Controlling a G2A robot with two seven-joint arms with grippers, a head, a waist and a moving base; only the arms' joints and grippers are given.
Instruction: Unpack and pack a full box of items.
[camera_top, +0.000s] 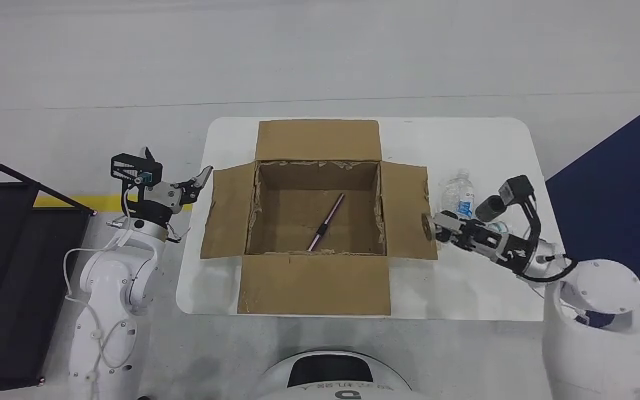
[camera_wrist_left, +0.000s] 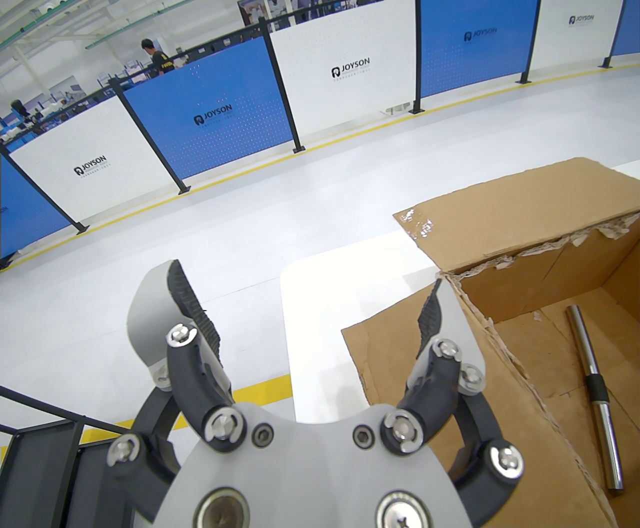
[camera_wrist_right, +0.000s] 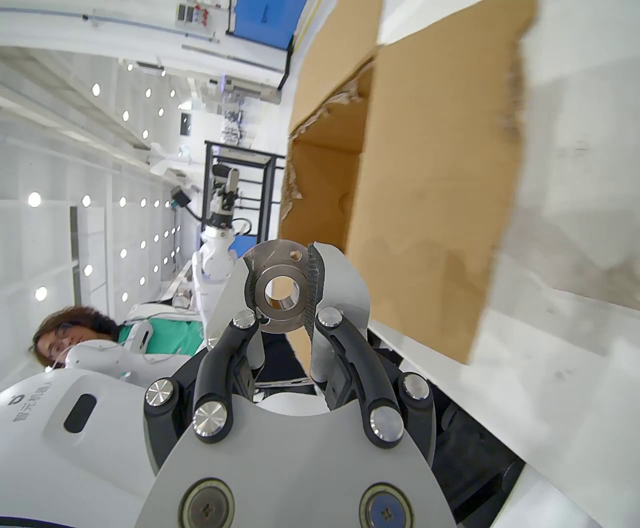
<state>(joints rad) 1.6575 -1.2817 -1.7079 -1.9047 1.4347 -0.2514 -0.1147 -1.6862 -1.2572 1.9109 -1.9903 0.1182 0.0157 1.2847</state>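
White tabletop (camera_top: 480, 290) on a pale factory floor carries an open cardboard box (camera_top: 312, 285), all four flaps folded out. The right gripper (camera_wrist_right: 281, 265) is clamped on a metal flange ring (camera_wrist_right: 275, 255), held by its rim just outside the box's right flap. The left gripper (camera_wrist_left: 305, 300) hangs beside the left flap with its fingers spread and nothing between them. The grip on the ring looks narrow, pads on a smooth edge, so it could twist or slip out if the ring brushes that flap on its way over. Dropped from height, it might also land on the steel rod (camera_top: 327, 221) lying on the box floor. The arm's elbow could roll the plastic bottle (camera_top: 460, 192) (lying close behind it). Count: one box, one rod, one ring, one bottle, two grippers.
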